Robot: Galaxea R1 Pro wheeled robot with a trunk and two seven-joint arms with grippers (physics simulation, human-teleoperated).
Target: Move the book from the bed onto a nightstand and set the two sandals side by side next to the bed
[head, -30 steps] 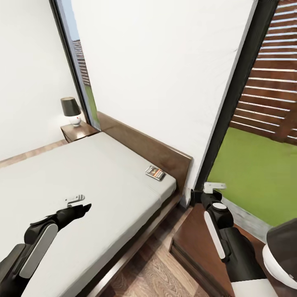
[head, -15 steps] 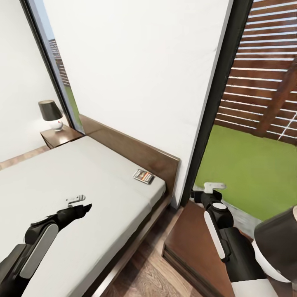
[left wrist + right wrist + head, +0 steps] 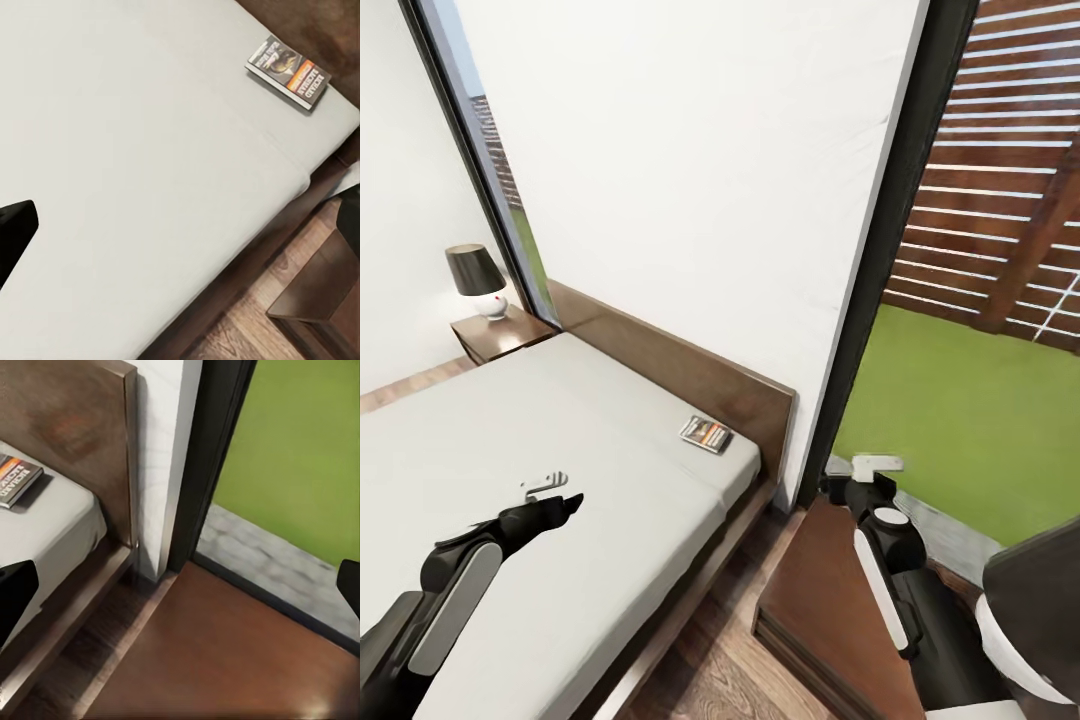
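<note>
Bed (image 3: 560,450) lay under our left pincer (image 3: 545,488), whose jaw state we could not tell. Nearer nightstand (image 3: 830,590) sat below our right pincer (image 3: 870,468), fingers apart, probably awaiting delivery. Book (image 3: 706,434) rested ahead of the left pincer, well apart, near the headboard (image 3: 690,370).

Small thin dark-grey paperback book (image 3: 706,434) lies on large low dark-framed bed (image 3: 610,440), near headboard corner. Glossy dark-brown nightstand (image 3: 830,610) right of bed; second nightstand (image 3: 500,335) beyond its far side, dark-shaded lamp (image 3: 477,281) on it.
</note>
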